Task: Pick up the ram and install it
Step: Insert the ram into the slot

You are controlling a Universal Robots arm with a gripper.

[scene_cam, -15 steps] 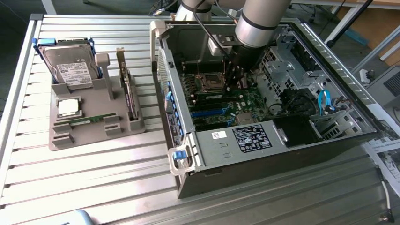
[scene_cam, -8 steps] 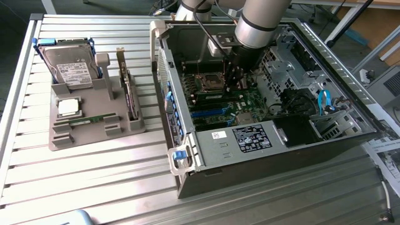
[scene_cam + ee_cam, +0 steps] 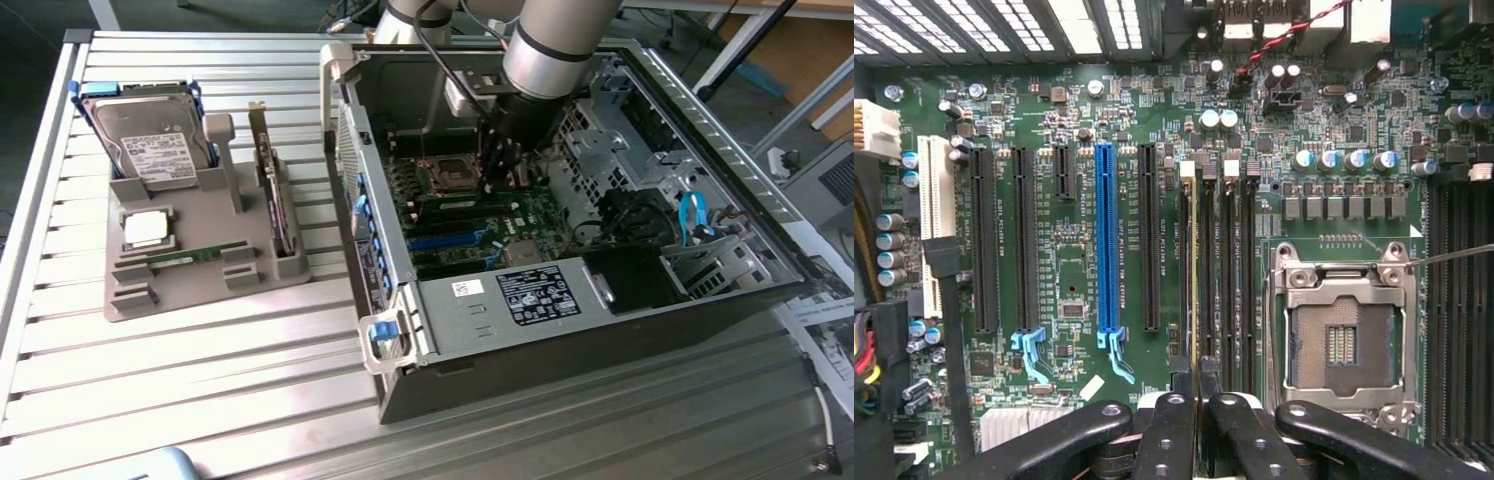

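While the slatted table (image 3: 200, 400) is carrying the open computer case (image 3: 454, 330) and the arm (image 3: 554, 45) is reaching down into it, I am looking across the green board (image 3: 1074, 250) on the case floor through the wrist camera. Off to the exterior view's left, well apart from the case, a grey holder (image 3: 200, 290) is carrying a hard drive (image 3: 154, 145); nothing there is concerning me now. On the board, the empty processor socket (image 3: 1341, 335) is sitting just beside a bank of dark memory slots (image 3: 1226, 270), and those slots are running parallel to the blue slot (image 3: 1106, 240) further off. The gripper (image 3: 1197, 385) is hanging right over that bank, its jaws pinched together on the ram (image 3: 1195, 270), which I am seeing edge-on as a thin pale line. What I am judging the job on is this: the ram is lying straight below the jaws, between them and the board, its long axis running along the length of a slot on the side of the bank away from the socket. Whether its lower edge is touching the slot I cannot tell
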